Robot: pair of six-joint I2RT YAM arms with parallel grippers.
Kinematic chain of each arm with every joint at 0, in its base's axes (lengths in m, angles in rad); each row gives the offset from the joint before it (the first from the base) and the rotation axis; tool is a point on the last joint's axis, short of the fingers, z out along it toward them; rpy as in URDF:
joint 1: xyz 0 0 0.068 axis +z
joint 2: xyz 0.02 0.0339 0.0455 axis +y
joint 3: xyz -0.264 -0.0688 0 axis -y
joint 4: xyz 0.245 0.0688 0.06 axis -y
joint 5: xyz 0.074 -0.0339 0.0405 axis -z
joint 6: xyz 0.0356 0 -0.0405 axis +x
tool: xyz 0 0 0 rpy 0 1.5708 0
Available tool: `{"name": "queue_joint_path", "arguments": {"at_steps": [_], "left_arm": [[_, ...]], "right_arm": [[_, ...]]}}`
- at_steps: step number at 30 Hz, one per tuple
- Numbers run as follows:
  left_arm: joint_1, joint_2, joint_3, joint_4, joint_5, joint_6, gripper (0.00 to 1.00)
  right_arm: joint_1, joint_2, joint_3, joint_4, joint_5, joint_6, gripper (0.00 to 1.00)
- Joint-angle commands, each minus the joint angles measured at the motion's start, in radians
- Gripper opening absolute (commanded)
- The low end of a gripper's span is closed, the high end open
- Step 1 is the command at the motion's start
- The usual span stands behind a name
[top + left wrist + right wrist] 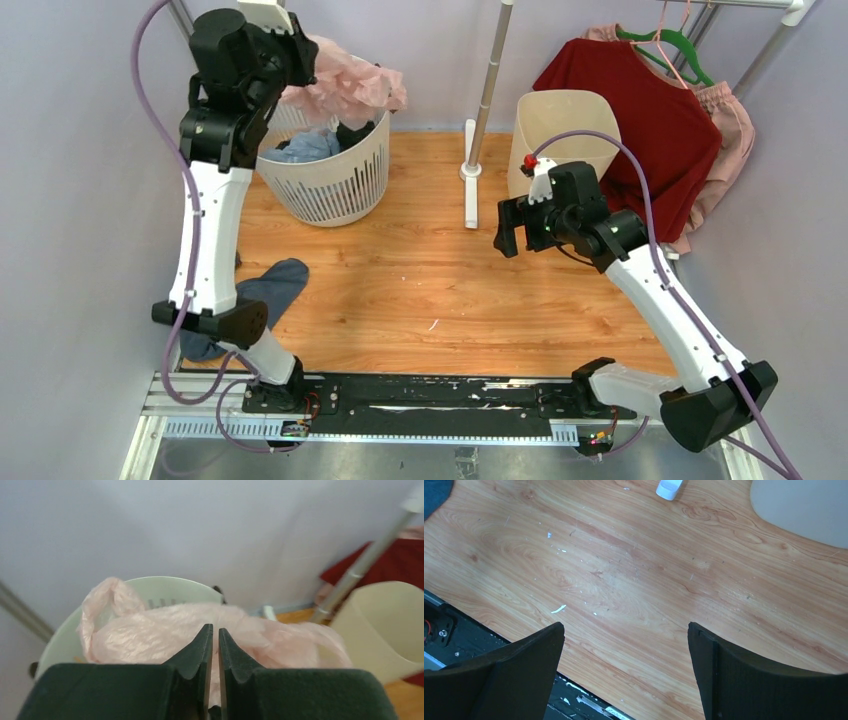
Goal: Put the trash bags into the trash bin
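The pale-pink trash bag hangs crumpled from my left gripper above the white slotted basket at the back left. My left gripper is high above the basket's left rim and is shut on the bag's plastic. In the left wrist view the jaws stand almost together with pink film between them. The cream trash bin stands upright at the back right; it also shows in the left wrist view. My right gripper is open and empty in front of the bin, over bare wooden floor.
The basket holds blue-grey cloth. A white rack pole with its foot stands between basket and bin. A red garment and a pink garment hang behind the bin. A dark blue cloth lies at the left.
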Motion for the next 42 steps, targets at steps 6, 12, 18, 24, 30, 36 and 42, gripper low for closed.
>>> {"name": "queue_joint_path", "arguments": {"at_steps": [6,12,18,24,30,36,42], "left_arm": [[-0.002,-0.271,-0.333,0.16,0.627,-0.224,0.13],[-0.064,-0.393,-0.555,0.211,0.699,-0.255,0.14],[-0.068,-0.463,-0.663,0.083,0.494,-0.128,0.23],[-0.068,-0.579,-0.753,0.157,-0.085,-0.072,0.81],[-0.068,-0.333,-0.501,0.005,-0.165,-0.105,1.0],[-0.107,-0.16,-0.517,0.06,-0.245,-0.165,1.0],[-0.108,-0.008,-0.507,0.106,-0.411,-0.158,1.0]], "right_arm": [[0.014,-0.075,0.016,0.0,0.011,0.033,0.97],[0.014,-0.129,0.045,-0.029,0.026,0.053,0.97],[0.014,-0.126,0.032,-0.032,0.009,0.069,0.97],[0.014,-0.137,-0.013,-0.007,-0.027,0.103,0.97],[0.014,-0.133,-0.024,0.001,-0.048,0.115,0.97],[0.014,-0.132,-0.045,0.011,-0.06,0.118,0.97],[0.014,-0.137,-0.082,0.02,-0.079,0.114,0.97]]}}
